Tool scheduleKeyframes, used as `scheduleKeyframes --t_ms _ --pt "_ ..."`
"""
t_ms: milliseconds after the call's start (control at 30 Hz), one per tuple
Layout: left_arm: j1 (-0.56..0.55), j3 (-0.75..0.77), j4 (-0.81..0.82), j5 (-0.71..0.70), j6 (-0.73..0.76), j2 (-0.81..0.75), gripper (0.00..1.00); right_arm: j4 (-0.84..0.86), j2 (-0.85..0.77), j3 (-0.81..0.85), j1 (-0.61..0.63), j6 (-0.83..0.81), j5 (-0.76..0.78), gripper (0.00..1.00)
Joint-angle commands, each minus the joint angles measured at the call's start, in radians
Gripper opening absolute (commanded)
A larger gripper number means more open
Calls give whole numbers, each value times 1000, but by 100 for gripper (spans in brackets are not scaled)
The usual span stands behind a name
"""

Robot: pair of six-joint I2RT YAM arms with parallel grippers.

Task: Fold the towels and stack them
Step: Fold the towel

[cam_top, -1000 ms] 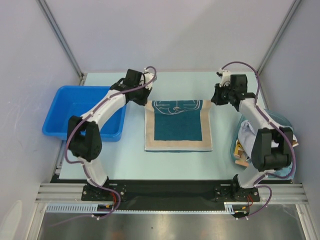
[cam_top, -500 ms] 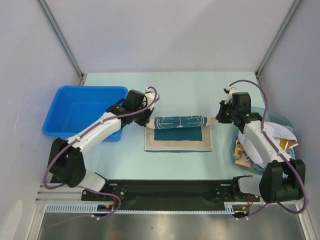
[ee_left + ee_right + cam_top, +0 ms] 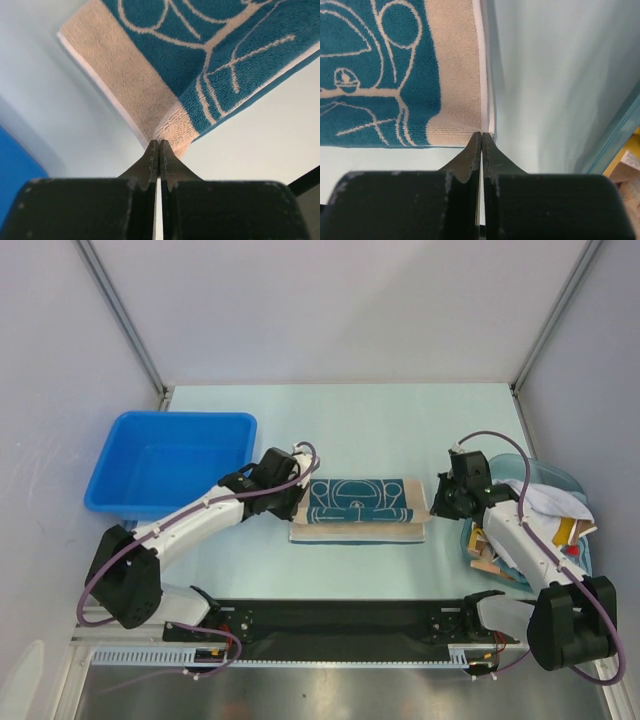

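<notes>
Terrycloth towel [image 3: 357,508]: teal rectangle, nubby beige border.

**Robotics laboratory, enclosed test cell.** Two white-and-black robot arms, the left arm [image 3: 190,520] and the right arm [image 3: 520,535], are bolted to a black base plate [image 3: 340,615]. The plate sits on a slotted aluminium rail [image 3: 130,625] at the near edge of a pale green desk [image 3: 340,420]. Plain grey panels [image 3: 330,310], held by bare metal posts [image 3: 120,315], close off the desk on three sides. Purple cables [image 3: 500,438] run exposed along the arms. A blue plastic tub [image 3: 110,465] and a folded teal towel [image 3: 355,500] rest on the desk.
</notes>
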Motion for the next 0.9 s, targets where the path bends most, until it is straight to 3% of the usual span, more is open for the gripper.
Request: scheduleKeyframes --t_ms 0,467,667,733,767,800,867 --pt "-22 -31 3 -39 -50 -42 1 -52 -26 23 10 106 87 0" --pt "-42 -70 -32 -79 -67 17 0 -68 -40 -40 13 279 94 1" --pt "-54 -57 -58 -90 -79 55 2 -58 -53 -118 21 327 94 10" --pt "-61 -43 -90 -102 -90 66 9 -80 -53 -108 22 340 105 17" --pt "-63 -34 -104 -144 -95 66 27 -113 -55 -97 21 345 108 22" --pt "-66 -19 -138 -168 -107 69 30 -132 -63 -85 21 350 110 31" --pt "-66 6 -175 -208 -112 73 40 -172 -78 -39 22 351 107 36"
